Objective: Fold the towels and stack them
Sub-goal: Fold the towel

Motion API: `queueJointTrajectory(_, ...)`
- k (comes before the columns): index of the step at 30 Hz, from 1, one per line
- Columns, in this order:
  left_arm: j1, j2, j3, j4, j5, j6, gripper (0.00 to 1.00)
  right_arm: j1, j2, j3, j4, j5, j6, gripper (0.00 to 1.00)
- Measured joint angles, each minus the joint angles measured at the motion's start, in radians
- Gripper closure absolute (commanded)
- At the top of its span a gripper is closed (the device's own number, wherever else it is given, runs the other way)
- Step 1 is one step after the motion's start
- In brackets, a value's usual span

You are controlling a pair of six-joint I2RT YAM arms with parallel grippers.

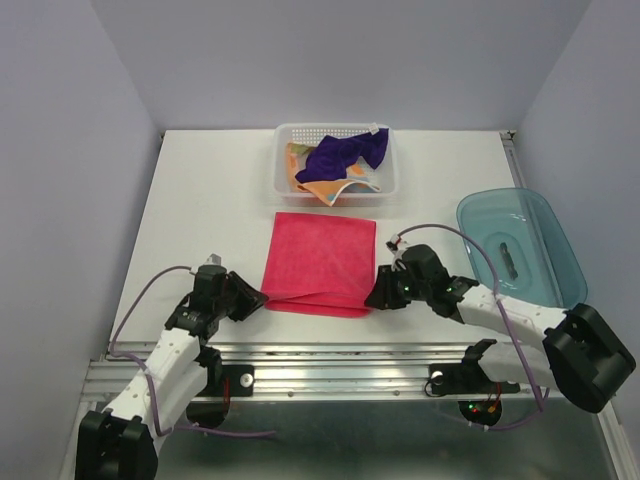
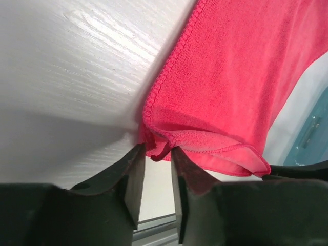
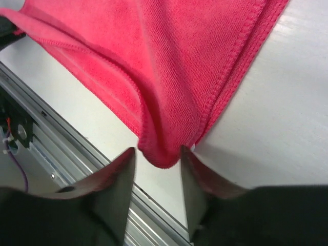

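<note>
We count three towels, two grippers, one basket and one tray. The hot pink towel lies flat on the white table between the two arms, doubled over, with two layers showing along its near edge. The orange polka-dot towel and the dark purple towel sit bunched together in the white perforated basket at the far side. The purple one lies on top and the orange one spills over the near rim.

The left gripper is at the pink towel's near left corner and the right gripper at its near right corner. In both wrist views the fingers stand parted, not clamped. The left fingers flank the drooping corner hem, and the right fingers flank a rounded fold of cloth, with bare gap below it.

Much of the orange towel is buried under the purple one, so we cannot make out its full shape. The translucent teal tray at the right holds a small dark thing we cannot identify. The wrist views cut the pink towel off at their frame edges.
</note>
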Motion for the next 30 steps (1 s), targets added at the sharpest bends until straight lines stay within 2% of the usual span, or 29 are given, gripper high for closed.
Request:
queueJointTrajectory(4,0.0,-0.008,0.0,-0.019,-0.003,-0.002,0.48,0.0,-0.035,-0.012,-0.004,-0.03,0.004,0.46)
queueJointTrajectory(5,0.0,-0.013,0.002,-0.024,-0.003,-0.002,0.39,0.001,-0.053,-0.013,-0.004,-0.038,0.004,0.45)
queueJointTrajectory(6,0.0,-0.02,0.005,-0.034,-0.003,0.0,0.34,0.001,-0.077,-0.013,-0.005,-0.047,0.003,0.42)
queueJointTrajectory(7,0.0,-0.026,0.008,-0.037,-0.003,-0.003,0.34,0.002,-0.097,-0.013,-0.005,-0.054,0.003,0.41)
queueJointTrajectory(8,0.0,-0.032,0.013,-0.042,-0.004,-0.001,0.27,0.003,-0.115,-0.013,-0.005,-0.058,0.003,0.41)
queueJointTrajectory(9,0.0,-0.042,0.019,-0.047,-0.005,-0.005,0.25,0.005,-0.134,-0.013,-0.007,-0.061,0.002,0.38)
queueJointTrajectory(12,0.0,-0.061,0.043,-0.062,-0.02,-0.01,0.12,0.005,-0.169,-0.012,-0.016,-0.05,0.002,0.32)
queueJointTrajectory(13,0.0,-0.061,0.053,-0.067,-0.024,-0.008,0.01,0.005,-0.177,-0.008,-0.033,-0.029,0.0,0.26)
queueJointTrajectory(15,-0.003,-0.051,0.1,-0.079,-0.068,-0.003,0.01,0.005,-0.174,0.006,-0.07,0.02,0.001,0.21)
queueJointTrajectory(19,-0.003,0.023,0.19,-0.039,-0.14,0.027,0.01,0.005,-0.145,0.069,-0.108,0.21,0.024,0.24)
queueJointTrajectory(24,-0.003,0.271,0.304,0.137,-0.148,0.1,0.03,0.0,-0.019,0.18,-0.075,0.424,0.041,0.31)
queueJointTrajectory(27,-0.003,0.487,0.403,0.222,-0.115,0.172,0.08,-0.027,0.076,0.228,-0.008,0.464,0.039,0.32)
queueJointTrajectory(30,-0.003,0.635,0.497,0.279,-0.097,0.234,0.1,-0.08,0.168,0.247,0.056,0.474,0.022,0.34)
